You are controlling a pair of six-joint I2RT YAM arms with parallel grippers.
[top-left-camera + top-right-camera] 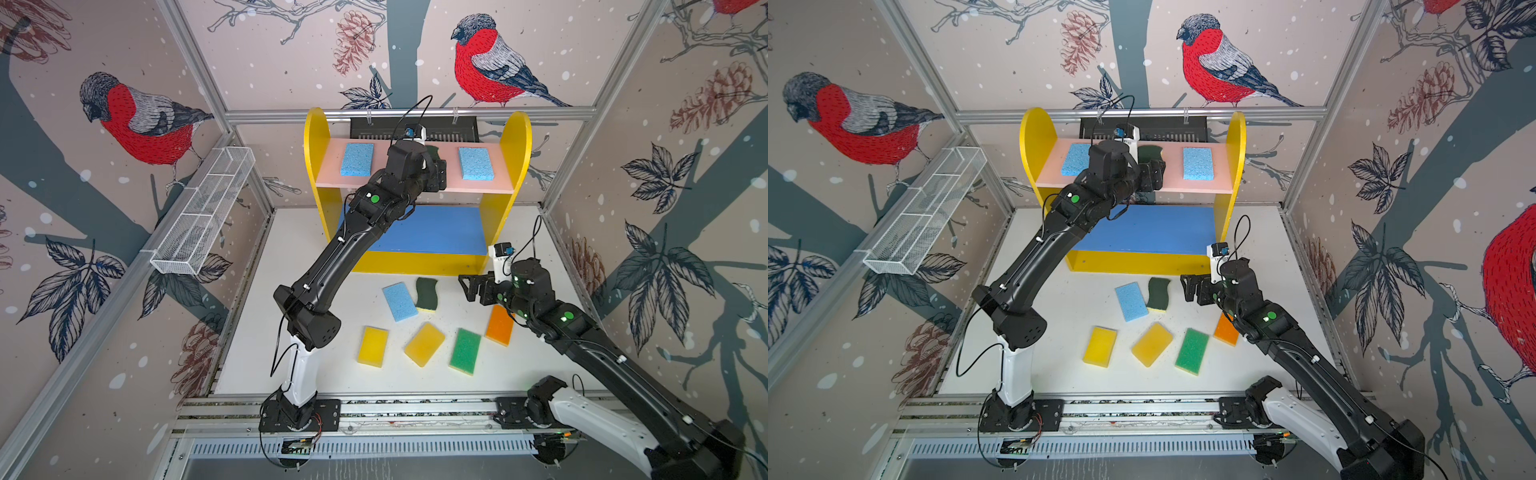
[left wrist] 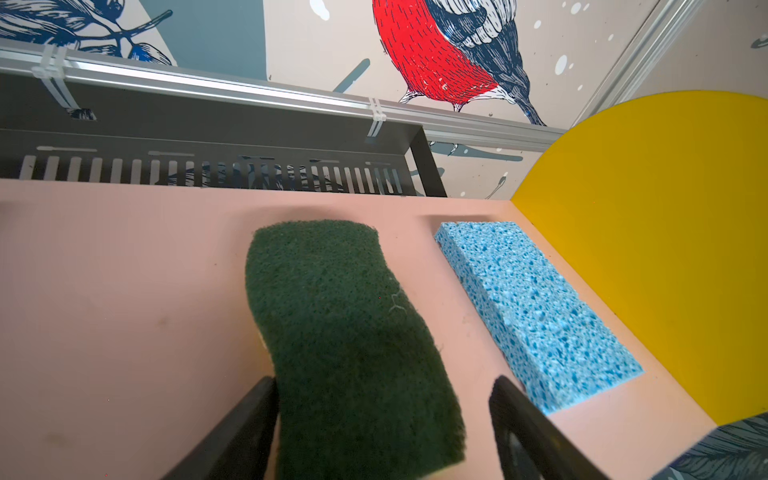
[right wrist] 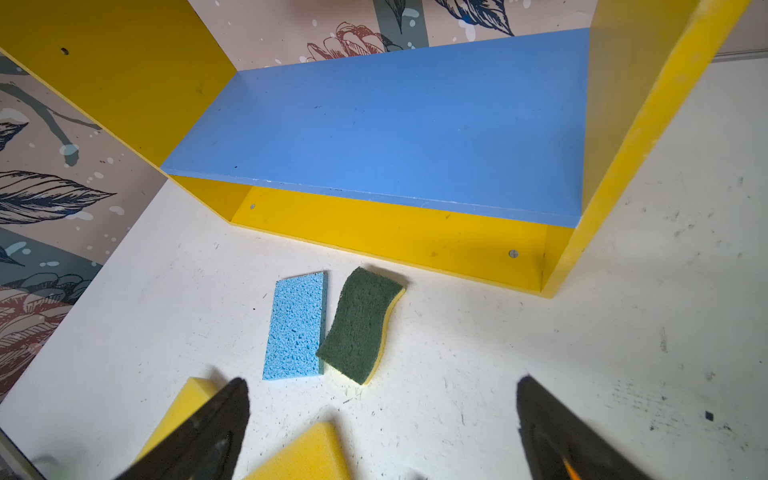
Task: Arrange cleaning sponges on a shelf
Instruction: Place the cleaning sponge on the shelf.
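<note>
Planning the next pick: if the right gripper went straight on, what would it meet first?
Probably the dark-green sponge on the table, ahead of the open right gripper; depth is unclear.

The blue sponge [image 2: 536, 316] looks porous, dark-green sponge [image 2: 345, 340] coarsely fibrous, pink board [image 2: 124, 291] smooth matt.

Both top views look steeply down on white counter [image 1: 415, 382] and yellow-sided shelf [image 1: 515, 145]. Left wrist camera: close above pink top board [image 2: 124, 291]. Right wrist camera: low, facing blue board [image 3: 374, 116].
</note>
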